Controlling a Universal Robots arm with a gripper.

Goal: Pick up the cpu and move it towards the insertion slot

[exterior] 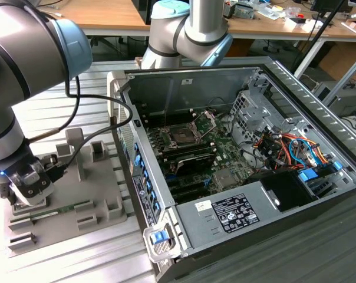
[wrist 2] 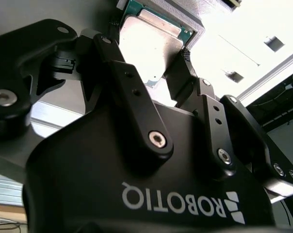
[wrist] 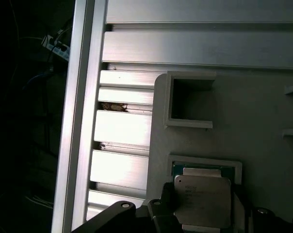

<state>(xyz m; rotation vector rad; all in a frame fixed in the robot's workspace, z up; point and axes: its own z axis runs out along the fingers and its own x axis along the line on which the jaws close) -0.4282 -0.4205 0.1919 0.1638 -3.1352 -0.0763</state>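
In both wrist views the cpu (wrist 2: 149, 46) (wrist: 202, 199), a flat silvery square chip with a green rim, lies in a shallow nest of the grey fixture plate (wrist: 263, 126). My gripper (wrist 2: 147, 54) (wrist: 203, 216) straddles it, its black fingers (wrist 2: 110, 48) pressed against two opposite edges. In the exterior view the gripper (exterior: 25, 184) hangs low over the fixture plate (exterior: 101, 203) at the exterior view's left, covering the chip. The insertion slot (exterior: 181, 137) sits on the motherboard inside the open computer case (exterior: 296, 88), with its metal retaining plate (exterior: 207, 121) hinged up.
The fixture plate carries raised grey blocks (exterior: 96, 150) and a long green memory stick (exterior: 63, 208). A square pocket (wrist: 190, 102) lies beside the chip's nest. The case's side wall (exterior: 139, 177) stands between the fixture and the motherboard. Coloured cables (exterior: 290, 147) fill the case's right.
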